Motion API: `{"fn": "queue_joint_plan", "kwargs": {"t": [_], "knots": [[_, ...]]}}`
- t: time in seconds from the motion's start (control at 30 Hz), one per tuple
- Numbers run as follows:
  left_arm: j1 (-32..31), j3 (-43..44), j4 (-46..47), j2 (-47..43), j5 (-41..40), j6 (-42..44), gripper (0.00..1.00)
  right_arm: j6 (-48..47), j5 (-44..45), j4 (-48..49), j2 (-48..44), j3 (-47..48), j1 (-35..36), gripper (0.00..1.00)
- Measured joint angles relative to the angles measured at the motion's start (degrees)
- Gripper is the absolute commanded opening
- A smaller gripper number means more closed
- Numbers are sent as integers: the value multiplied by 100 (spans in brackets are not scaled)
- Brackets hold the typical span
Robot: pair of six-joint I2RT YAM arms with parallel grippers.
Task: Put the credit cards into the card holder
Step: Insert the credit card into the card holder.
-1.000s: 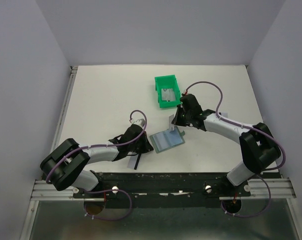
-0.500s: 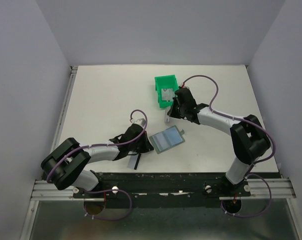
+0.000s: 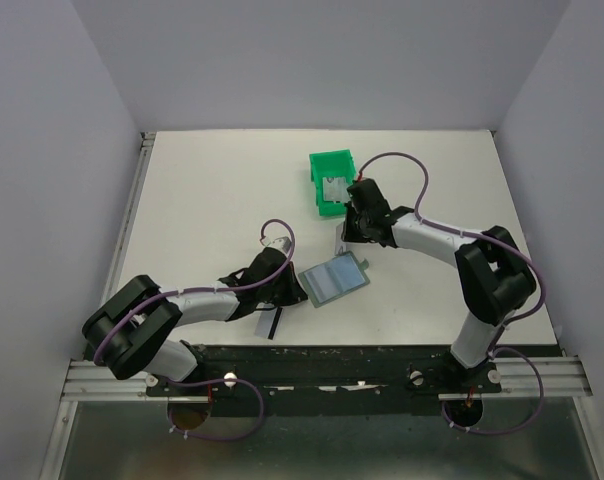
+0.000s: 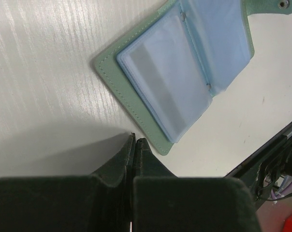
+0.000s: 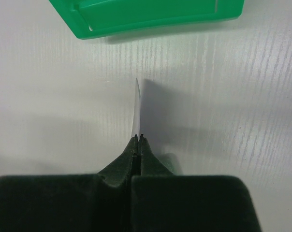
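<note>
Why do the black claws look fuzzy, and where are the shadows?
Left wrist view: left claw too near the lens, so blurry, with a soft grey shadow on the table; right wrist view: right claw blurry too, credit card casting a shadow toward the picture's right; top view: sharp, evenly lit.

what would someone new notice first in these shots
The bright green bin stands out toward the far side of the white table, with a silvery card lying in it. Just in front of it, the right gripper pinches a credit card edge-on. The card holder lies open beside the shut left gripper.
</note>
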Motion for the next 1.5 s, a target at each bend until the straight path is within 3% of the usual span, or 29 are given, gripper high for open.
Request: {"fn": "queue_joint_plan", "kwargs": {"t": [0.73, 1.17, 1.5], "knots": [[4, 0, 4, 0, 2, 0, 0, -131, -238, -391, -970, -898, 0, 0], [4, -2, 15, 0, 7, 0, 0, 142, -221, -365, -2081, -1209, 0, 0], [4, -2, 35, 11, 20, 2, 0, 1139, -1532, 981, -2844, -3281, 0, 0]]}}
